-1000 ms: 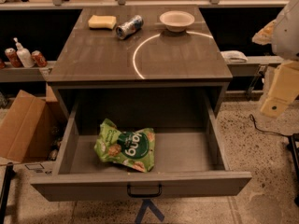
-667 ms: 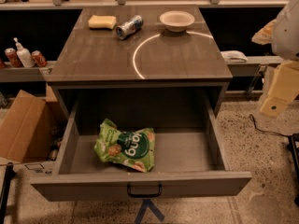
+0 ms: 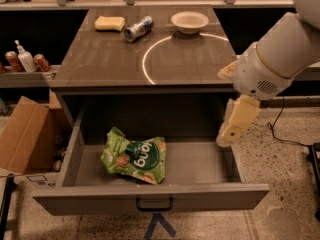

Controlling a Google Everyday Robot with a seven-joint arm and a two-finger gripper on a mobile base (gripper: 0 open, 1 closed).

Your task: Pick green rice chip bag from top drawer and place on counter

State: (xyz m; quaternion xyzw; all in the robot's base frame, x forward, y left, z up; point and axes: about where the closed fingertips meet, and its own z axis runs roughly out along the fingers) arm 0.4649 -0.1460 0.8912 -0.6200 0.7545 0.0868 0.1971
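The bench (image 3: 100, 59) carries a thin white circle line (image 3: 145, 59) right of centre. The top drawer (image 3: 150, 198) below it stands pulled out toward the near side. The robot arm (image 3: 280, 54) reaches in from the right. A cardboard box (image 3: 22, 134) sits on the floor at left. The green rice chip bag (image 3: 135, 156) lies flat on the drawer floor, left of centre. The hand (image 3: 235, 121) hangs over the drawer's right wall, well apart from the bag; it is spread open. At the far bench edge: a bowl (image 3: 189, 21), a sponge (image 3: 110, 23), a toppled can (image 3: 138, 28).
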